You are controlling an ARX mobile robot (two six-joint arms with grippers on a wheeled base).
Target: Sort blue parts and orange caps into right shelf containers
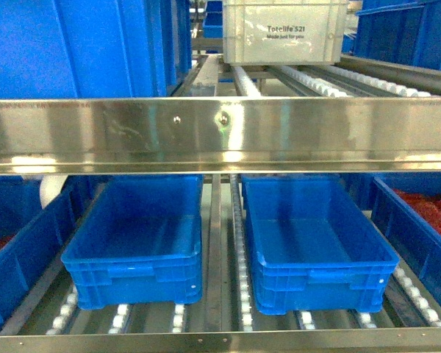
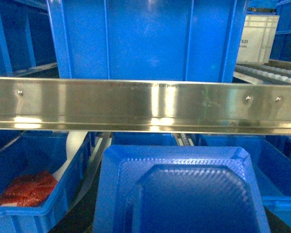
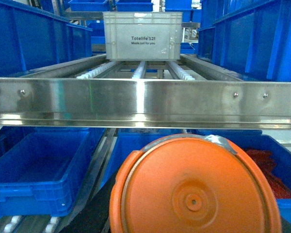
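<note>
Head view: two empty blue crates [image 1: 136, 243] [image 1: 316, 246] side by side on the lower roller shelf, behind a steel rail [image 1: 220, 132]. Left wrist view: blue part [image 2: 184, 194] filling 6 o'clock, close under the lens, probably carried. Right wrist view: orange cap [image 3: 194, 189] likewise at 6 o'clock. Both grippers most likely holding something. Best to dip below the rail, centre over a crate, then release low.

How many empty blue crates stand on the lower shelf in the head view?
2: left crate and right crate, side by side in the middle. Crates at both edges hold red things; others may be hidden.
</note>
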